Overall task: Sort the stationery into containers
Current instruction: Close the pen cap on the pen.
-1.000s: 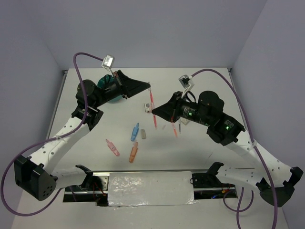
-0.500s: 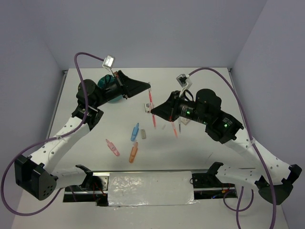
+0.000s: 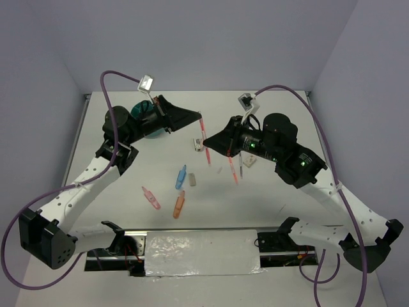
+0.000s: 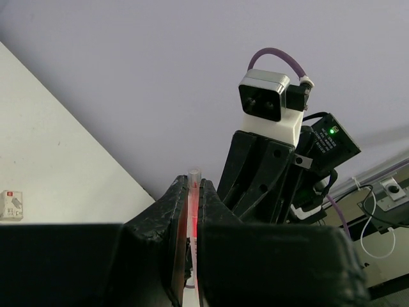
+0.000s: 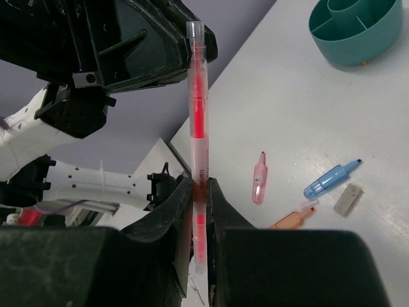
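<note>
Because the organiser (image 5: 345, 54) sits nearer my left gripper (image 4: 190, 188), both clamp one pen (image 5: 198, 115): right gripper (image 5: 198, 185) at mid-barrel, left at the top end. Handover, I judge.

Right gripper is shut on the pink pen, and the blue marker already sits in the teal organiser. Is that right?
Not quite. The right gripper is shut on the pink pen, but the blue marker is not in the teal organiser. It lies on the table beside a grey eraser, as the right wrist view shows.
</note>
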